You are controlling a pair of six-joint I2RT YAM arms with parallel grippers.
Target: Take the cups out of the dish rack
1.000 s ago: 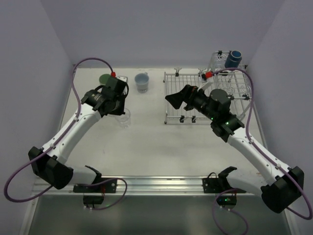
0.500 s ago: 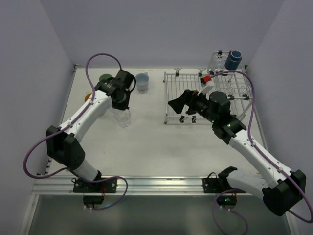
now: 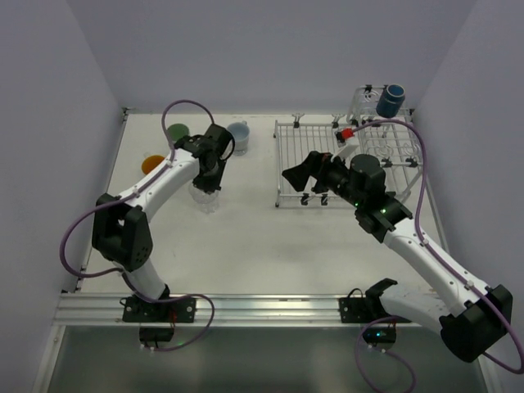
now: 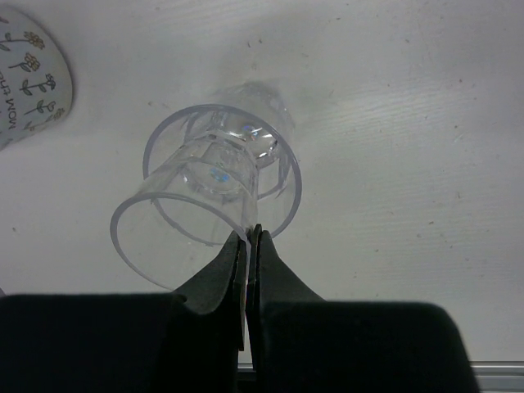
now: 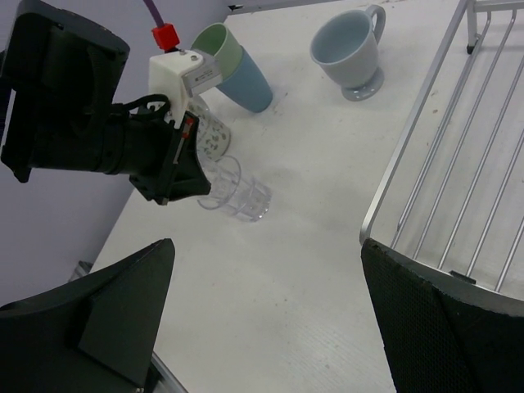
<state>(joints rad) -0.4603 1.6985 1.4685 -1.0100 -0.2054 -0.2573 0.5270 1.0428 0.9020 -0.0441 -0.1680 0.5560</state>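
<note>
**A:** What is seen on the surface (image 3: pixel 262 237), taken from the biggest thing down?

**B:** The dish rack (image 3: pixel 291 135) is set at the far right. Its flat grid tray is turned toward the middle, and a navy mug (image 3: pixel 391 100) is kept in the small raised basket at the far right corner.

**A:** How is the right end effector (image 3: pixel 300 166) held?

**B:** Its fingers are spread wide and nothing is caught between them. It is held over the rack's left edge, and no cup is touched by it.

**A:** And the left end effector (image 4: pixel 247 236)?

**B:** Its fingers are pressed together, with only a thin slit left at the tips. The near rim wall of a clear glass (image 4: pixel 214 184) is pinched in that slit. The glass is held inside the mouth of another clear glass on the surface well left of the rack, and from the left wrist view its mouth is seen leaning toward the fingers.

**A:** Which other cups are found near it?

**B:** A whitish mug (image 3: pixel 238 137) is stood upright beyond the glass, toward the back wall. A white cup printed with small flowers (image 4: pixel 29 70) is seen just beside the glass. A green tumbler (image 3: pixel 178 133) and an orange-tinted cup (image 3: pixel 153 164) are placed farther left.
</note>
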